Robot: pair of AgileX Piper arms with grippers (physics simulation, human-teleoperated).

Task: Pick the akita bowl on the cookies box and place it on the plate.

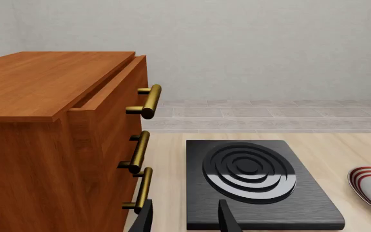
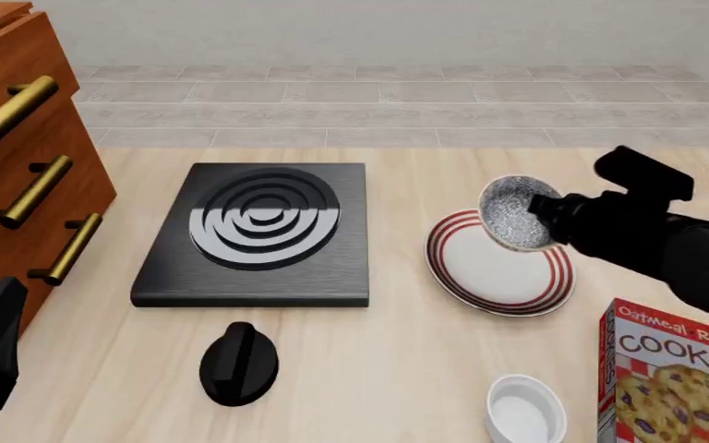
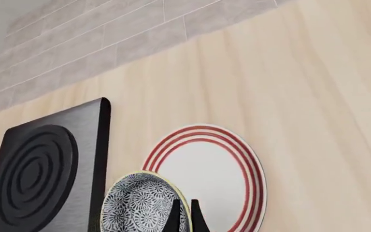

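The right gripper (image 2: 549, 214) holds the bowl (image 2: 516, 213) tilted on its side in the air above the plate's (image 2: 453, 264) far edge, its jaws pinched on the rim; the bowl appears clear of the plate, though the angle leaves that uncertain. The box (image 2: 672, 386) stands near the plate at the tabletop's (image 2: 391, 369) near right corner, just beside a white bowl (image 2: 524, 409). The left gripper (image 1: 185, 217) hangs by the wooden drawers (image 2: 16, 157), jaws apart and empty. A black stove (image 2: 259, 231) and knob (image 2: 239, 362) lie to the plate's left.
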